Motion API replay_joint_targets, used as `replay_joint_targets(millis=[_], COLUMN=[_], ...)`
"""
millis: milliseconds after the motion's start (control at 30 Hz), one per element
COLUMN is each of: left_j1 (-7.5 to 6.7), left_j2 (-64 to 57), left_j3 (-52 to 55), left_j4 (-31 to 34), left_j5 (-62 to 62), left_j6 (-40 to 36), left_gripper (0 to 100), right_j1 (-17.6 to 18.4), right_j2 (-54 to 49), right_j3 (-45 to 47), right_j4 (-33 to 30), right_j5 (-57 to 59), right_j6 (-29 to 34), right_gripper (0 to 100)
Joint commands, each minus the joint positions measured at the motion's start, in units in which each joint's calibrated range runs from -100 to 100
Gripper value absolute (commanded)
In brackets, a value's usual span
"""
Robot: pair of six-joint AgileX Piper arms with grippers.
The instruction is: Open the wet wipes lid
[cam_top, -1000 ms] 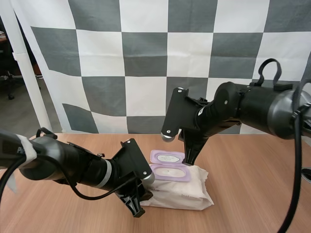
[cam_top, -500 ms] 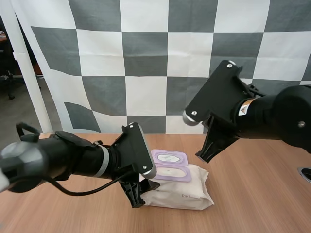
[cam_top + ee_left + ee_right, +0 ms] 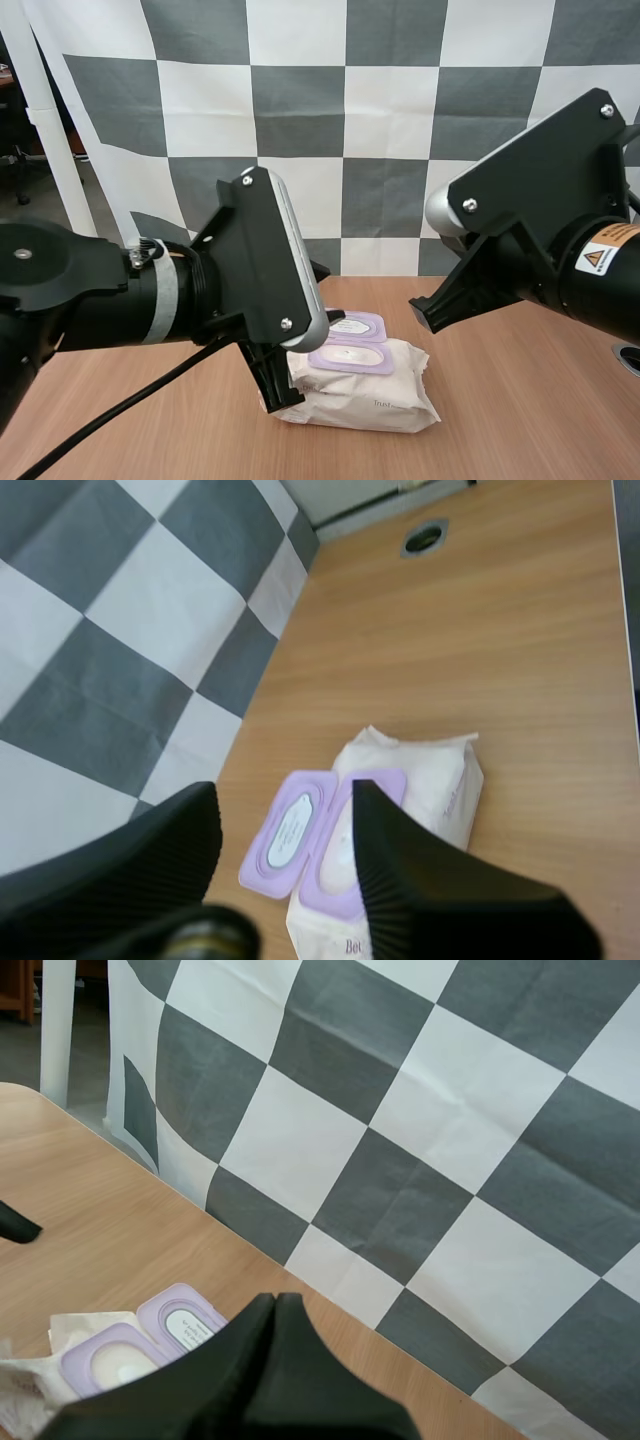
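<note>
Both arms have lifted clear of the wet wipes pack [image 3: 365, 390], which lies on the table [image 3: 520, 400] with its purple lid [image 3: 352, 325] flipped back flat; the left gripper [image 3: 285, 788] is spread and empty and the right gripper [image 3: 275, 1305] pressed together, so the job looks done.

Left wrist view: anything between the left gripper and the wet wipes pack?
Nothing visible. The left gripper hangs open above the wet wipes pack, with bare table around it. The purple lid already lies flipped open.
</note>
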Motion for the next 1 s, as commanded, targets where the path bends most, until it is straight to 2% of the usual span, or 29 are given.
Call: replay_joint_targets(millis=[0,100,200,367,467,533,667,733,833,967], left_j1=[-0.02,-0.02,-0.02,-0.02,-0.02,-0.02,-0.02,-0.02,-0.02,-0.02], left_j2=[-2.2,-2.2,-2.4,-5.6,-7.6,-9.0,-11.7,-12.9,-14.3,-16.5], left_j3=[-0.4,-0.1,-0.1,-0.1,-0.1,-0.1,1.2,5.3,14.1,23.2], left_j4=[-1.3,-1.8,-0.1,5.5,12.3,15.4,21.9,27.7,37.1,38.6], left_j5=[-0.7,-4.8,-15.4,-33.2,-36.5,-36.3,-43.2,-54.8,-70.0,-80.0], left_j6=[-4.4,-8.5,-14.6,-24.4,-29.6,-32.9,-43.8,-51.9,-59.4,-60.1], left_gripper=[28,0,0,0,0,0,0,0,0,0], right_j1=[0.0,0.0,-0.1,-0.7,-0.8,-0.8,-1.0,-1.0,-1.4,-2.1], right_j2=[-0.2,-1.8,-4.4,-10.9,-12.3,-12.3,-12.3,-12.3,-12.3,-12.3], right_j3=[-0.1,-0.1,0.4,5.3,10.3,12.6,17.5,20.4,25.0,29.8], right_j4=[-0.1,-0.3,-0.4,-3.8,-6.4,-8.3,-8.3,-8.3,-8.3,-8.3], right_j5=[-0.4,-1.3,-3.0,-14.3,-20.8,-21.1,-31.4,-39.2,-46.9,-49.1], right_j6=[0.2,0.2,0.4,4.3,5.6,7.0,10.6,11.6,12.7,14.8], right_gripper=[0,0,0,0,0,0,0,0,0,0])
